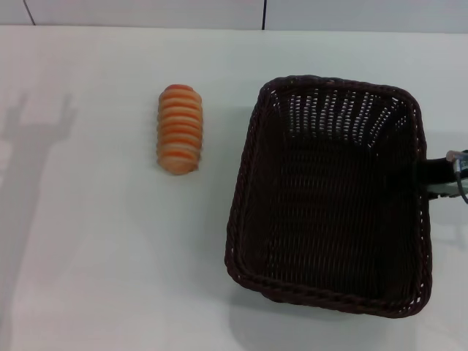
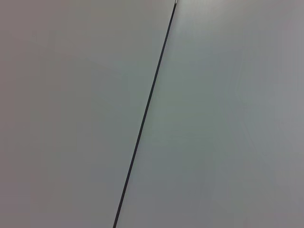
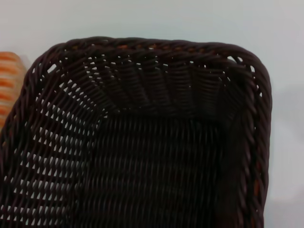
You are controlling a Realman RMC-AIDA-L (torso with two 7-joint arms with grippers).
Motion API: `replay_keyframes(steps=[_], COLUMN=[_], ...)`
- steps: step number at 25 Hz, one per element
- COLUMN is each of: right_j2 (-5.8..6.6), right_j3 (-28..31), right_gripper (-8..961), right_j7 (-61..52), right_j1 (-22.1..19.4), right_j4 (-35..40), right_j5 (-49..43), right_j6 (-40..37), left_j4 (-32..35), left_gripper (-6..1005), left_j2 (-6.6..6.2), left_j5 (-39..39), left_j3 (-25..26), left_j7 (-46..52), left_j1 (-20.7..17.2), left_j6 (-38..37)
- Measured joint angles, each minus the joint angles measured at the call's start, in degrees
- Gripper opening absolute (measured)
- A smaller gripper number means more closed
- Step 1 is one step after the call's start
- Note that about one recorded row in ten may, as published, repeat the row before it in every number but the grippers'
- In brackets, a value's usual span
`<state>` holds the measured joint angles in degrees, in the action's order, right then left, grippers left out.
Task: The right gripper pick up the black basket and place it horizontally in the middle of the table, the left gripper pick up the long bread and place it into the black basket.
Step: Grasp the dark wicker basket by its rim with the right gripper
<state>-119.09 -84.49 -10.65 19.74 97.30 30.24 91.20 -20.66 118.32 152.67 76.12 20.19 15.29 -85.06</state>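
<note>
The black basket (image 1: pixel 333 194) stands on the right half of the white table (image 1: pixel 88 256), empty, with its long side running away from me. At the basket's right rim a small part of my right gripper (image 1: pixel 440 175) shows at the picture's edge. The right wrist view looks down into the basket (image 3: pixel 142 156), with the long bread (image 3: pixel 7 80) just beyond its rim. The long bread (image 1: pixel 180 129), striped orange and cream, lies alone on the table to the left of the basket. My left gripper is out of view.
A dark seam (image 1: pixel 264 13) splits the panels behind the table's far edge. The left wrist view shows only a pale flat surface crossed by a thin dark line (image 2: pixel 145 114). An arm's shadow (image 1: pixel 33 146) falls on the table's left side.
</note>
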Motion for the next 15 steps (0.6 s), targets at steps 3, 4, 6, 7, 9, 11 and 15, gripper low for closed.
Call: replay_keyframes(steps=[3,4,6,7,9,11,15], right_j2=[-0.01,-0.01,-0.01,-0.01,-0.01,0.01,0.02], right_j3=[-0.9,-1.3,-2.0,-2.2,-2.5,-2.5,-2.6], right_gripper=[710,710,710,710,692,657,543], right_j7=[0.2,0.2,0.3,0.3,0.3,0.4,1.0], right_j1=[0.2,0.3,0.6,0.6,0.6,0.5,0.4], right_j4=[-1.1,-1.6,-2.4,-2.5,-2.7,-2.8,-2.9], right_j5=[0.0,0.0,-0.1,-0.2,-0.3,-0.3,-0.3], right_j6=[-0.7,-1.0,-1.3,-1.5,-2.0,-2.4,-2.7], left_j4=[0.0,0.0,0.0,0.0,0.0,0.0,0.0], left_gripper=[810,810,810,810,810,810,810], left_j2=[0.0,-0.01,-0.02,-0.02,-0.02,-0.02,-0.02], left_j5=[0.0,0.0,0.0,0.0,0.0,0.0,0.0], left_j3=[0.0,0.0,0.0,0.0,0.0,0.0,0.0], left_j7=[0.0,0.0,0.0,0.0,0.0,0.0,0.0], left_j1=[0.0,0.0,0.0,0.0,-0.1,-0.2,-0.3], left_j6=[-0.1,-0.1,-0.1,-0.1,-0.2,-0.3,-0.5])
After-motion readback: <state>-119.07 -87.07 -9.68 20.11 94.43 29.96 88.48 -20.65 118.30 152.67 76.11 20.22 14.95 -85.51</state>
